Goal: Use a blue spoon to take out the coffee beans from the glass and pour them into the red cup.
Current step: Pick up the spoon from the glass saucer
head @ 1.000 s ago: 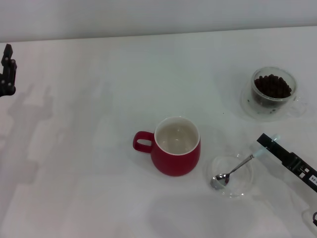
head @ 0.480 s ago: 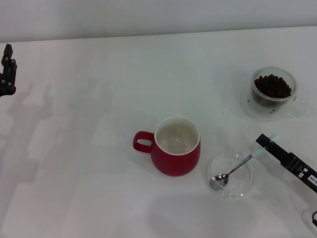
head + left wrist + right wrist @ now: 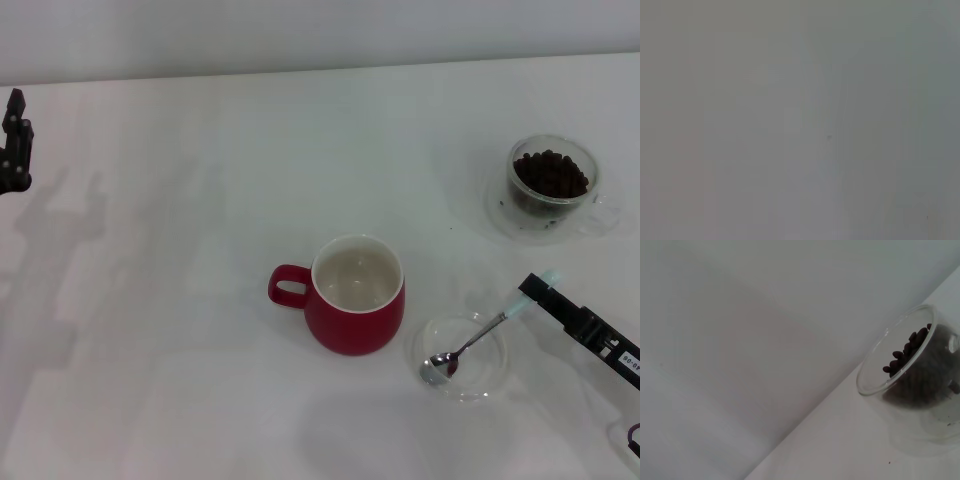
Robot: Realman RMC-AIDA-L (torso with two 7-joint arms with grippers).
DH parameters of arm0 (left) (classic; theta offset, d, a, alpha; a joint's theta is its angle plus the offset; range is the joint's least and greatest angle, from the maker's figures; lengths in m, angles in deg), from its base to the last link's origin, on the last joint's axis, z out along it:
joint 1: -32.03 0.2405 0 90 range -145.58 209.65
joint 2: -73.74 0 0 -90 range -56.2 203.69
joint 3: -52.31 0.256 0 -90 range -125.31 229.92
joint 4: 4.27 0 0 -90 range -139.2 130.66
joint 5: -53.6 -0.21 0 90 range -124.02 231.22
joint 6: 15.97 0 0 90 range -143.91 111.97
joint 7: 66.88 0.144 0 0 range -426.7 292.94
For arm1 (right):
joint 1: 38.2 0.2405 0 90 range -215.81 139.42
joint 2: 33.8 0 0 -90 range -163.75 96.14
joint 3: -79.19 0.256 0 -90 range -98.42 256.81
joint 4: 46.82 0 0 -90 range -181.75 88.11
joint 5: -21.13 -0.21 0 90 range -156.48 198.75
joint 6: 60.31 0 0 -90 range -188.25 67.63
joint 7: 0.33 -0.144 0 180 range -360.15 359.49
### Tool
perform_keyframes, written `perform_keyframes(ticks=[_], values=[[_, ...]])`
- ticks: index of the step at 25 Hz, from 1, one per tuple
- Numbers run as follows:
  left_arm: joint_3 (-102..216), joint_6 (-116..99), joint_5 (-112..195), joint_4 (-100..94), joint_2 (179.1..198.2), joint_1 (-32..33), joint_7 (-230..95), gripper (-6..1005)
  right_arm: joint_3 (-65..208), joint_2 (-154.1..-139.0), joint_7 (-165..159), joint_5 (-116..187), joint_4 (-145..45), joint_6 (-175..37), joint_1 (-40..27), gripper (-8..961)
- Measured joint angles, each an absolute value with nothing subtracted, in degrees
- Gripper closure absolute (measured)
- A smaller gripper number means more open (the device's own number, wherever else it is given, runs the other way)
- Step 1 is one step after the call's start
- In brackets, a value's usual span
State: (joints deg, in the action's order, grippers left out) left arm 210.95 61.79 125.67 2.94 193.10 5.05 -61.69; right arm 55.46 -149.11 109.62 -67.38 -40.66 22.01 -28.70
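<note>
1. At the bench's near right, the right pincer (image 3: 533, 290) is at the pale handle end of the blue spoon (image 3: 470, 340). It is still closing on the handle tip, though the contact itself is small in the head view.
2. Spoon bowl rests inside a shallow clear dish (image 3: 492, 372), just right of the red cup (image 3: 357, 294). The cup stands upright, white inside, no beans visible in it.
3. The glass (image 3: 552, 186) sits far right, well apart from the spoon, and holds the coffee beans (image 3: 549, 175) heaped dark.
4. Left pincer (image 3: 14, 140) is parked at the far left edge; cannot tell its finger state.
5. Judgement: step in hand is securing and lifting the spoon. Lift straight clear of the dish rim and keep the bowl level before swinging toward the glass.
6. Right wrist view gives the glass rim and beans (image 3: 905, 352) close and from the side, but no spoon or cup. Left wrist view shows only blank surface.
</note>
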Motion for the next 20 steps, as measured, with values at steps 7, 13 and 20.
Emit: perform_keyframes(ticks=[7,13,20], values=[[210.95,61.12,125.67,3.12,193.10,5.01,-61.70,575,55.46,-149.11,109.62,-67.04,-40.76,21.86,-28.68,745],[210.95,61.06,125.71,3.12,193.10,4.98,-61.70,575,55.47,-149.11,109.75,-66.99,-40.85,21.98,-28.63,773],[210.95,61.02,125.82,3.20,193.10,4.96,-61.70,574,55.72,-149.02,110.17,-66.99,-41.57,24.44,-28.48,786]])
